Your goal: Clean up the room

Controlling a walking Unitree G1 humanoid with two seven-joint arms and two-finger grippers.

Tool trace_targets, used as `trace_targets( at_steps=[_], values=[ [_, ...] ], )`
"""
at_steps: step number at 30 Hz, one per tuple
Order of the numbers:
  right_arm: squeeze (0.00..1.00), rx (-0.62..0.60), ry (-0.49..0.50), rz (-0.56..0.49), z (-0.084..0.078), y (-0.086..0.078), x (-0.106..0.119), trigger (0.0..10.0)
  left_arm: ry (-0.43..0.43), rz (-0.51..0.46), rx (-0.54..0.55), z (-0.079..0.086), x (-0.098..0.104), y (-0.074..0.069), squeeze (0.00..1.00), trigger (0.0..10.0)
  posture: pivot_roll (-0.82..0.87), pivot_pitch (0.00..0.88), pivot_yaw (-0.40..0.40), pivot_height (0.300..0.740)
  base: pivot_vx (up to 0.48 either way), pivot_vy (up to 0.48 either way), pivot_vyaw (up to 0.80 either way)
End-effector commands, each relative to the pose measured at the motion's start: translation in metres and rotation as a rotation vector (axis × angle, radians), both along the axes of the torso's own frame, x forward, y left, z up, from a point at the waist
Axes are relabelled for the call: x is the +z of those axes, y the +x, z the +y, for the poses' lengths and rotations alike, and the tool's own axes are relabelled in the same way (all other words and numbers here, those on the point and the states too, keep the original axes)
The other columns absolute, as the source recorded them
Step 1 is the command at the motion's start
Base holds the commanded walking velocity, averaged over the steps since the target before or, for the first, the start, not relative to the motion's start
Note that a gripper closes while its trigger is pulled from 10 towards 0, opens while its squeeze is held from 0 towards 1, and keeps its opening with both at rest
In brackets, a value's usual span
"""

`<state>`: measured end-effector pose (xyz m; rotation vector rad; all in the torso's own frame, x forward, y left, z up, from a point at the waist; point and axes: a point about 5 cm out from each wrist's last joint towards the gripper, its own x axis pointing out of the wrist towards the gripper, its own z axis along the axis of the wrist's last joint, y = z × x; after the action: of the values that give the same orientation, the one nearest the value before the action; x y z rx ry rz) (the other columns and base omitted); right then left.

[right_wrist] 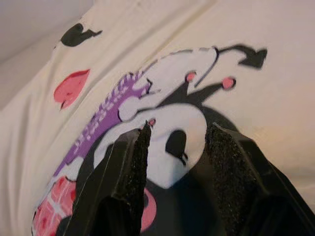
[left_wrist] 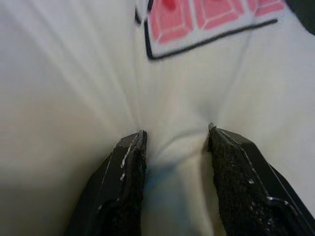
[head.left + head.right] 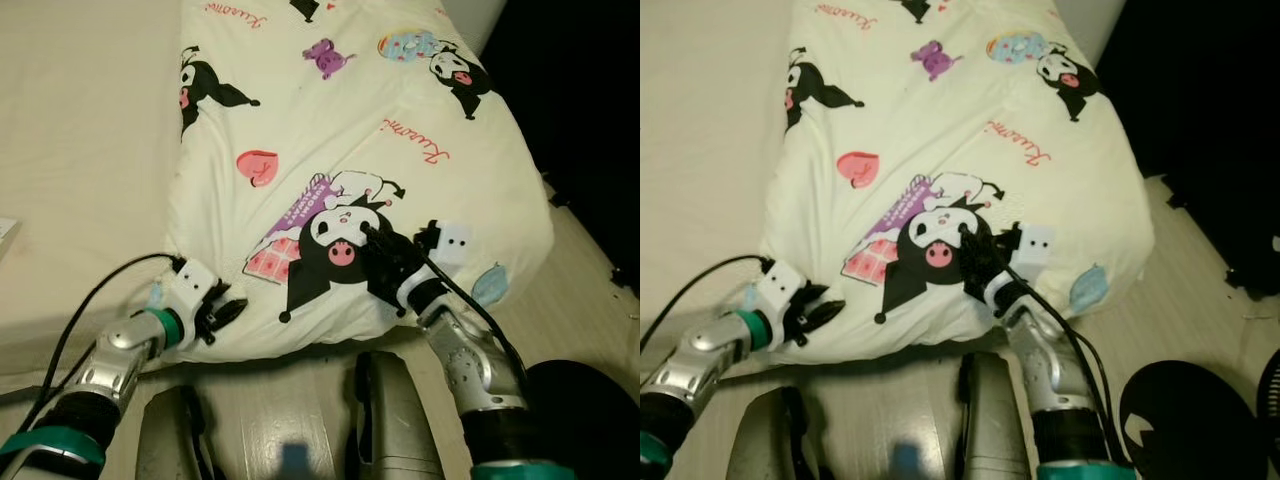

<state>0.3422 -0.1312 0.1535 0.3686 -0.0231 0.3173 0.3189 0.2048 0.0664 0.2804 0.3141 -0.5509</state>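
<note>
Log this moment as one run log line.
left tool: fingers apart, pressed into pillow front edge | right tool: fingers apart, on pillow top at cartoon print | pillow: on bed

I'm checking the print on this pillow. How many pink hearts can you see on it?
1. The pink heart sits on the pillow left of the big cartoon print, ahead of the left gripper. Others may be hidden on the underside.

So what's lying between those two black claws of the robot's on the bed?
Only the cream cartoon-printed pillow: its near edge with the pink chocolate bar print spans between left gripper and right gripper, in the eye views.
</note>
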Motion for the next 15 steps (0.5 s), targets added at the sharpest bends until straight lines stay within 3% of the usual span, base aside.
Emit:
trace_targets(
  at_steps=[1, 3, 5, 6, 7, 8, 9, 10, 11, 13, 14, 15],
  values=[
    [0.0, -0.01, 0.01, 0.026, -0.001, -0.001, -0.008, 10.0, 0.101, 0.295, 0.117, 0.028, -0.061, -0.046, 0.0, 10.0, -0.03, 0.239, 0.009, 0.52, 0.0, 0.0, 0.0],
    [0.0, -0.011, 0.01, 0.025, -0.001, -0.001, -0.008, 10.0, 0.106, 0.299, 0.126, 0.03, -0.062, -0.048, 0.0, 10.0, -0.03, 0.239, 0.009, 0.52, 0.0, 0.0, 0.0],
    [0.0, -0.018, 0.003, 0.026, -0.003, -0.003, -0.009, 10.0, 0.079, 0.166, 0.134, 0.031, -0.042, -0.037, 0.0, 10.0, -0.04, 0.234, 0.011, 0.52, 0.0, 0.0, 0.0],
    [0.0, -0.023, 0.001, 0.025, -0.005, -0.004, -0.01, 10.0, 0.021, 0.063, 0.129, 0.029, -0.023, -0.028, 0.0, 10.0, -0.03, 0.231, 0.012, 0.52, 0.0, 0.0, 0.0],
    [0.0, -0.023, 0.001, 0.025, -0.005, -0.004, -0.01, 10.0, 0.021, 0.063, 0.129, 0.029, -0.023, -0.028, 0.0, 10.0, -0.03, 0.231, 0.012, 0.52, 0.0, 0.0, 0.0],
    [0.0, -0.04, 0.002, 0.024, -0.008, -0.006, -0.012, 10.0, -0.15, -0.074, 0.015, 0.015, 0.02, -0.024, 0.0, 10.0, -0.02, 0.224, 0.014, 0.52, 0.0, 0.0, 0.0],
    [0.0, -0.04, 0.002, 0.024, -0.008, -0.006, -0.012, 10.0, -0.15, -0.074, 0.015, 0.015, 0.02, -0.024, 0.0, 10.0, -0.02, 0.224, 0.014, 0.52, 0.0, 0.0, 0.0],
    [0.0, -0.045, 0.003, 0.025, -0.009, -0.007, -0.013, 10.0, -0.201, -0.099, -0.049, 0.009, 0.034, -0.027, 0.0, 10.0, -0.02, 0.224, 0.014, 0.52, 0.0, 0.0, 0.0],
    [0.0, -0.045, 0.003, 0.025, -0.009, -0.007, -0.013, 10.0, -0.201, -0.099, -0.049, 0.009, 0.034, -0.027, 0.0, 10.0, -0.02, 0.224, 0.014, 0.52, 0.0, 0.0, 0.0],
    [0.0, -0.05, 0.004, 0.023, -0.011, -0.009, -0.017, 10.0, -0.302, -0.147, -0.202, -0.009, 0.068, -0.042, 0.0, 10.0, -0.01, 0.212, 0.017, 0.52, 0.0, 0.0, 0.0],
    [0.0, -0.05, 0.004, 0.023, -0.011, -0.009, -0.017, 10.0, -0.302, -0.147, -0.202, -0.009, 0.068, -0.042, 0.0, 10.0, -0.01, 0.212, 0.017, 0.52, 0.0, 0.0, 0.0],
    [0.0, -0.047, 0.004, 0.024, -0.011, -0.012, -0.02, 10.0, -0.352, -0.181, -0.267, -0.018, 0.089, -0.051, 0.0, 10.0, -0.01, 0.209, 0.016, 0.52, 0.0, 0.0, 0.0]
  ],
)
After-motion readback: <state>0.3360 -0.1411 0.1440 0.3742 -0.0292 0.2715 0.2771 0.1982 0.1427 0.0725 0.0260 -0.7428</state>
